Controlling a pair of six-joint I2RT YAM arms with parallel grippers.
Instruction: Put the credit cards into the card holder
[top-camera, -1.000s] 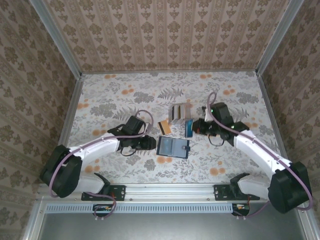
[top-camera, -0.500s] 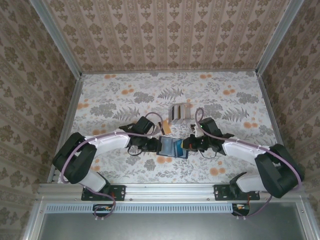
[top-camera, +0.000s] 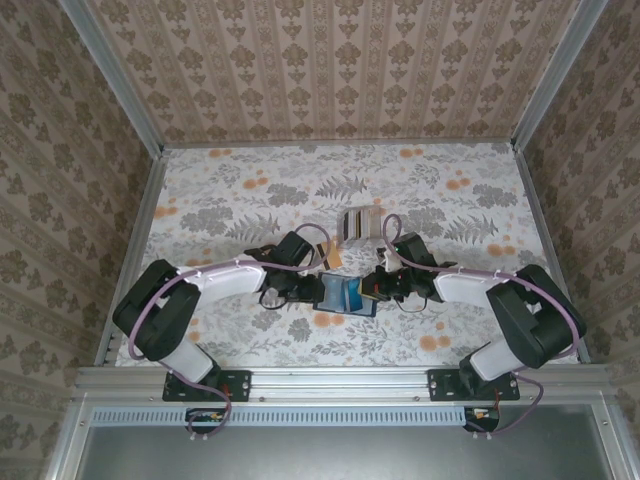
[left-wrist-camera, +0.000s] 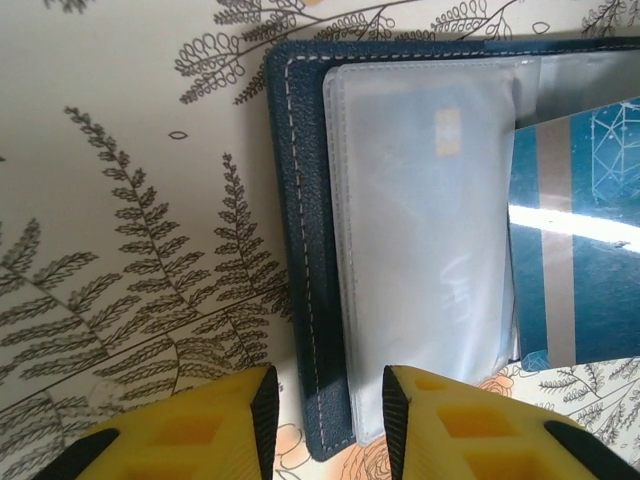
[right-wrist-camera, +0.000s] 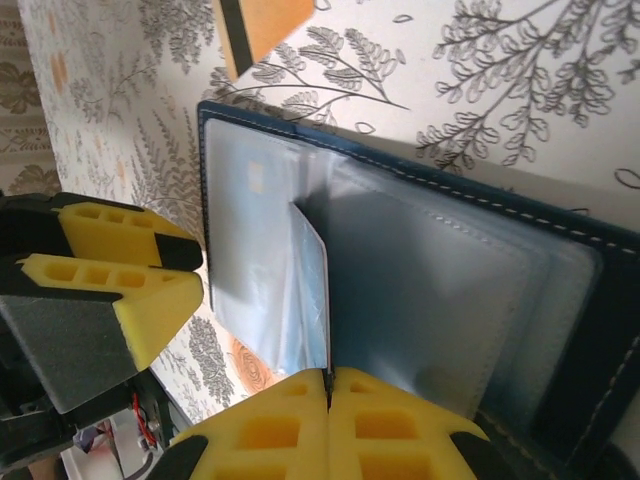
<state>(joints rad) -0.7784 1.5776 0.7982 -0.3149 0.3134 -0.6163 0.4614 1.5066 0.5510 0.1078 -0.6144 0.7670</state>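
The dark navy card holder (top-camera: 343, 295) lies open on the table between both arms, its clear sleeves (left-wrist-camera: 430, 250) facing up. My right gripper (right-wrist-camera: 328, 376) is shut on a blue credit card (left-wrist-camera: 575, 250), seen edge-on (right-wrist-camera: 325, 290) in the right wrist view, with its free end over the sleeves at the holder's middle. My left gripper (left-wrist-camera: 325, 420) is open, its yellow fingers (left-wrist-camera: 200, 430) standing either side of the holder's stitched left edge (left-wrist-camera: 300, 250) without pinching it. A gold-orange card (top-camera: 330, 257) lies just behind the holder. The grey-beige card stack (top-camera: 358, 225) sits farther back.
The floral table (top-camera: 230, 190) is ringed by patterned walls and a metal rail along the near edge (top-camera: 340, 380). The two grippers (top-camera: 314, 289) (top-camera: 374, 290) face each other close together across the holder, and the left fingers (right-wrist-camera: 120, 280) appear in the right wrist view.
Both arms have closed in on the card holder. The right gripper carried the blue card from right of the holder to over its sleeves; the left gripper reached the holder's left edge.
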